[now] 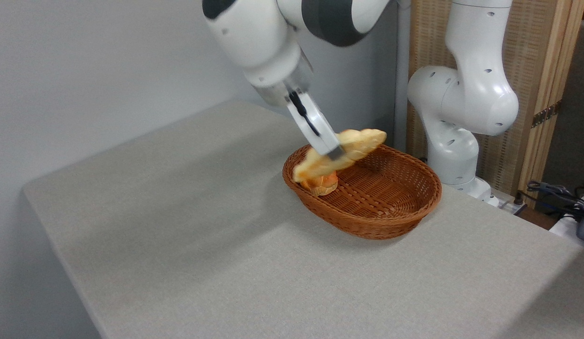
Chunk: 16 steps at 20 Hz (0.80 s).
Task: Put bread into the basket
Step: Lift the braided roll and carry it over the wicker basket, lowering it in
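Note:
My gripper [336, 153] is shut on the bread [362, 141], a long golden-yellow braided loaf, around its middle. The loaf hangs tilted over the left end of the basket [391, 221], its right end higher and its left end low near the rim. The basket is oval, brown woven wicker with low sides, standing near the back edge of the table. A small round orange bun [321, 183] lies inside the basket just under the loaf's lower end; whether they touch I cannot tell.
The grey cloth-covered table [179, 226] stretches wide to the left and front of the basket. The arm's white base [454, 155] stands right behind the basket. Cables [560, 193] lie off the table at the far right.

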### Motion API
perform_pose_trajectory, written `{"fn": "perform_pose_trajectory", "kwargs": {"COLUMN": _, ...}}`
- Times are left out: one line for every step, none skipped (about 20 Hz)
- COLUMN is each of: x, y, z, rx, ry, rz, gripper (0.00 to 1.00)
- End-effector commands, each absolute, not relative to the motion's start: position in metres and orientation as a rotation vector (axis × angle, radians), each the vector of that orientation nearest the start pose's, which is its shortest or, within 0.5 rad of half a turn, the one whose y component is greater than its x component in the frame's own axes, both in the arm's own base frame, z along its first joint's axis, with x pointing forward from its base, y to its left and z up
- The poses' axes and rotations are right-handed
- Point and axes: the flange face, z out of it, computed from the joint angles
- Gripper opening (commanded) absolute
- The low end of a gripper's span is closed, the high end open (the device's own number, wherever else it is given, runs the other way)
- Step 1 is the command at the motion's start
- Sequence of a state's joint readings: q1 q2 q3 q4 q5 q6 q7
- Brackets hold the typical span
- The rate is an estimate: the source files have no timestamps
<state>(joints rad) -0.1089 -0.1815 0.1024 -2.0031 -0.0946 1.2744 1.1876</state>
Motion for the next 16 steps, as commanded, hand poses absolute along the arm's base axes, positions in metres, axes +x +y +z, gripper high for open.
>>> {"fn": "perform_pose_trajectory", "kwargs": {"x": 0.42, "y": -0.006, "z": 0.481, "rx": -2.831, "ry": 1.915, "rz": 0.873, "gripper": 1.0}}
{"fn": "perform_pose_trajectory", "kwargs": {"x": 0.42, "y": -0.006, "z": 0.481, "rx": -2.831, "ry": 1.915, "rz": 0.875, "gripper": 1.0}}
{"fn": "perform_pose_trajectory", "kwargs": {"x": 0.42, "y": -0.008, "z": 0.481, "rx": -2.827, "ry": 1.919, "rz": 0.876, "gripper": 1.0}}
{"fn": "perform_pose_trajectory", "kwargs": {"x": 0.42, "y": -0.008, "z": 0.481, "rx": -2.827, "ry": 1.919, "rz": 0.876, "gripper": 1.0}}
{"fn": "perform_pose_trajectory", "kwargs": {"x": 0.42, "y": -0.009, "z": 0.479, "rx": -2.822, "ry": 1.927, "rz": 0.884, "gripper": 1.0}}
{"fn": "perform_pose_trajectory", "kwargs": {"x": 0.42, "y": -0.01, "z": 0.479, "rx": -2.819, "ry": 1.932, "rz": 0.884, "gripper": 1.0}}
{"fn": "perform_pose_trajectory", "kwargs": {"x": 0.42, "y": -0.011, "z": 0.478, "rx": -2.816, "ry": 1.933, "rz": 0.89, "gripper": 1.0}}
{"fn": "perform_pose_trajectory", "kwargs": {"x": 0.42, "y": -0.012, "z": 0.477, "rx": -2.812, "ry": 1.936, "rz": 0.894, "gripper": 1.0}}
{"fn": "perform_pose_trajectory", "kwargs": {"x": 0.42, "y": -0.014, "z": 0.477, "rx": -2.808, "ry": 1.939, "rz": 0.892, "gripper": 1.0}}
{"fn": "perform_pose_trajectory", "kwargs": {"x": 0.42, "y": -0.014, "z": 0.477, "rx": -2.806, "ry": 1.941, "rz": 0.893, "gripper": 1.0}}
{"fn": "perform_pose_trajectory", "kwargs": {"x": 0.42, "y": -0.014, "z": 0.477, "rx": -2.806, "ry": 1.941, "rz": 0.893, "gripper": 1.0}}
{"fn": "perform_pose_trajectory", "kwargs": {"x": 0.42, "y": -0.014, "z": 0.478, "rx": -2.805, "ry": 1.943, "rz": 0.89, "gripper": 1.0}}
{"fn": "perform_pose_trajectory", "kwargs": {"x": 0.42, "y": -0.014, "z": 0.478, "rx": -2.805, "ry": 1.943, "rz": 0.887, "gripper": 1.0}}
{"fn": "perform_pose_trajectory", "kwargs": {"x": 0.421, "y": -0.015, "z": 0.48, "rx": -2.802, "ry": 1.944, "rz": 0.871, "gripper": 1.0}}
{"fn": "perform_pose_trajectory", "kwargs": {"x": 0.423, "y": -0.016, "z": 0.483, "rx": -2.796, "ry": 1.945, "rz": 0.842, "gripper": 1.0}}
{"fn": "perform_pose_trajectory", "kwargs": {"x": 0.426, "y": -0.016, "z": 0.485, "rx": -2.795, "ry": 1.941, "rz": 0.816, "gripper": 1.0}}
